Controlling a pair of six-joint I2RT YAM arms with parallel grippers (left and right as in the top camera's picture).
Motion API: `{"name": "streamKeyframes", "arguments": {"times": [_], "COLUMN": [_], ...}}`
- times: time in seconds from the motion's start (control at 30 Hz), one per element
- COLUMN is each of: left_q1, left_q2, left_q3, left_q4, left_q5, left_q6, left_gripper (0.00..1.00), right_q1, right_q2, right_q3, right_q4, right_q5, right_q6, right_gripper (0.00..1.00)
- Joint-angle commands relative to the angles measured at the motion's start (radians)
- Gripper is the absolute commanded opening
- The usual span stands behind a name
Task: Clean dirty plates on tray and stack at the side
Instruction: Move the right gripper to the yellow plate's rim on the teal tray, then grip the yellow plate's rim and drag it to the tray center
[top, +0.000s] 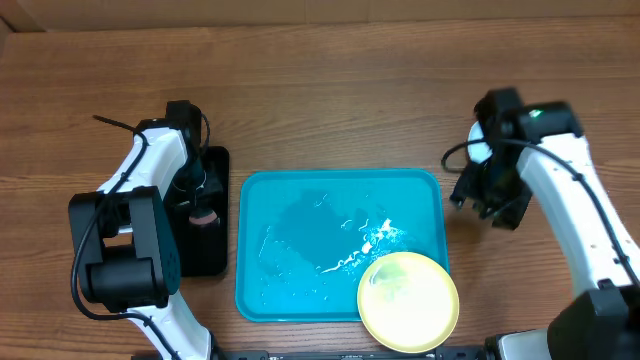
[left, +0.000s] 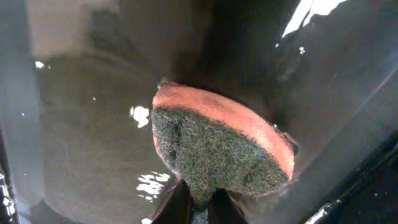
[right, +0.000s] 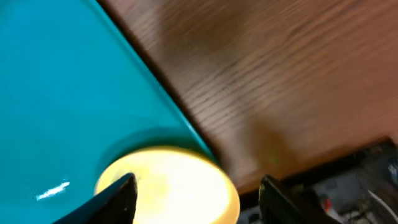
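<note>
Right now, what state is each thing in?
Left gripper: shut on sponge.
Sponge: clamped, inside black tray.
Right gripper: open, empty.
Plate: lying flat, overhanging tray corner.
Tray: wet-looking streaks.

Wooden table (top: 340, 90) fills overhead view: mid-brown, fine grain running left to right, matte finish. Paler strip (top: 300, 8) along far edge at top of frame. Dark band of hardware (top: 330, 354) along near edge; right wrist view shows it as black gear with cables (right: 348, 186) just past table edge, blurred. Light even, from above; shadows on wood soft, short. Hard white glints on glossy black tray (top: 212, 250) in left wrist view.
</note>
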Motion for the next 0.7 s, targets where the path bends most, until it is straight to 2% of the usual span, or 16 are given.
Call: {"name": "streamKeyframes", "arguments": {"times": [0.0,0.1,0.3,0.67], "left_q1": [0.002,0.002,0.002,0.002], "left_q2": [0.0,0.0,0.0,0.0], "left_q3": [-0.003,-0.003,-0.003,-0.003], "left_q4": [0.006,0.005,0.003,-0.003], "left_q5": [0.012,0.012,0.013,0.012], "left_q6": [0.021,0.024,0.024,0.024], "left_gripper": [0.04,0.04,0.04,0.04], "right_q1": [0.008,0.009,0.01,0.01], "right_q2": [-0.011,-0.011,-0.013,-0.078], "right_q3": [-0.148,-0.283,-0.353,-0.497], "right_q4": [0.068,0.163,0.23,0.303], "right_q5": [-0.068,-0.134,-0.264,-0.315], "right_q6": [-0.105,-0.12,-0.164,-0.149], "right_gripper": [0.68,0.74,0.78,0.77]}}
